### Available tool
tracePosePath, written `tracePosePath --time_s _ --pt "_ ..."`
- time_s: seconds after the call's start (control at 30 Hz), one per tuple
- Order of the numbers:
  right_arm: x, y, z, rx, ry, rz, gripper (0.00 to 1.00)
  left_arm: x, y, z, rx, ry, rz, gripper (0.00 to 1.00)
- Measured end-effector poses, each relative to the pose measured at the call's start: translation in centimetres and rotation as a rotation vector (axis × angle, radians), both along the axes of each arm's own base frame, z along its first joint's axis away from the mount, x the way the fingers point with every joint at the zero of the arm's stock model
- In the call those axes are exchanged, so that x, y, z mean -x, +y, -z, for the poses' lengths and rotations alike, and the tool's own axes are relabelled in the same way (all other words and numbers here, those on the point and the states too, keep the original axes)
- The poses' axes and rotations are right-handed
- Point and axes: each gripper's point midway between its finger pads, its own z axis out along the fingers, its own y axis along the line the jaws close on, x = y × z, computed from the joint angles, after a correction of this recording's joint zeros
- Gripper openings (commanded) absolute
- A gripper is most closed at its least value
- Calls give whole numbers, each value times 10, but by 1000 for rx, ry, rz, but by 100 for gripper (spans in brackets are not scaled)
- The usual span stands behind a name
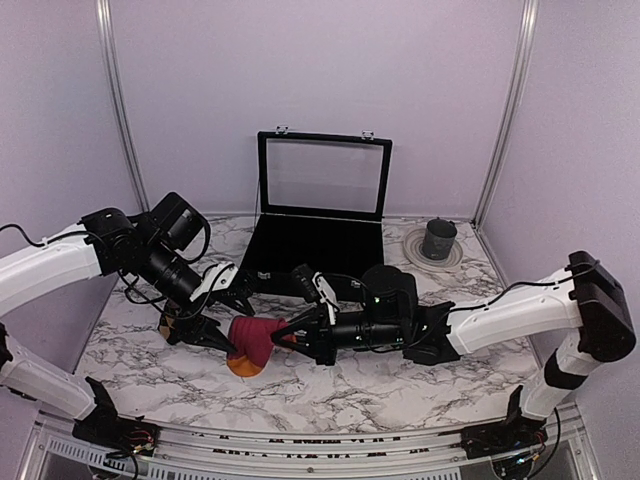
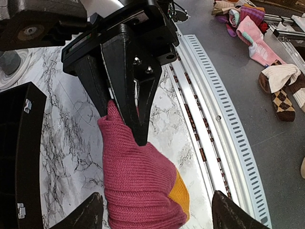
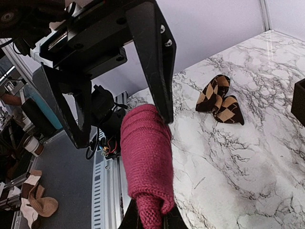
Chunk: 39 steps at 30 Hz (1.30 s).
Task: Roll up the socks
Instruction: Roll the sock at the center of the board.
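Observation:
The magenta-red sock (image 1: 252, 338) hangs bunched into a thick roll above the marble table, with an orange patch (image 2: 178, 191) at one end. My left gripper (image 1: 215, 338) is open, its fingers (image 3: 159, 71) standing wide on either side of the roll. My right gripper (image 1: 283, 335) is shut on the sock's narrow end (image 3: 152, 214) and faces the left gripper. The dark argyle sock (image 3: 219, 100) lies folded on the table apart from both grippers. In the top view it only peeks out behind the left gripper (image 1: 168, 320).
An open black case (image 1: 320, 240) stands at the back centre. A grey cup on a plate (image 1: 438, 240) sits at the back right. A slotted metal rail (image 2: 224, 119) runs along the table's near edge. Several loose socks (image 2: 281, 90) lie on the floor beyond the rail.

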Motion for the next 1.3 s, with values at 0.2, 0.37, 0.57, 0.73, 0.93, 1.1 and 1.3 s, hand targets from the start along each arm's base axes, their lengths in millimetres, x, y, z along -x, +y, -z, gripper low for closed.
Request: tracePosePath --time_s 0.2,0.37,0.57,0.73,0.93,1.1,1.3 --pt "1 5 6 -6 48 -11 0 -8 -2 23 -64 -90 -9 67" --pt "-2 12 13 -14 144 -19 0 -23 -2 36 -112 -199 -40 68" --pt "-17 27 16 -31 309 -3 0 -37 -5 38 -140 -299 -57 68" --pt "-22 29 19 -56 448 18 0 -43 -6 42 -166 -353 -51 68" --pt "-25 33 17 -112 583 19 0 -52 -5 43 -184 -418 -54 70" --pt "-29 34 22 -129 674 27 0 -55 -3 44 -202 -452 -46 84" --pt "-35 28 20 -159 752 37 0 -60 5 50 -247 -512 -32 83"
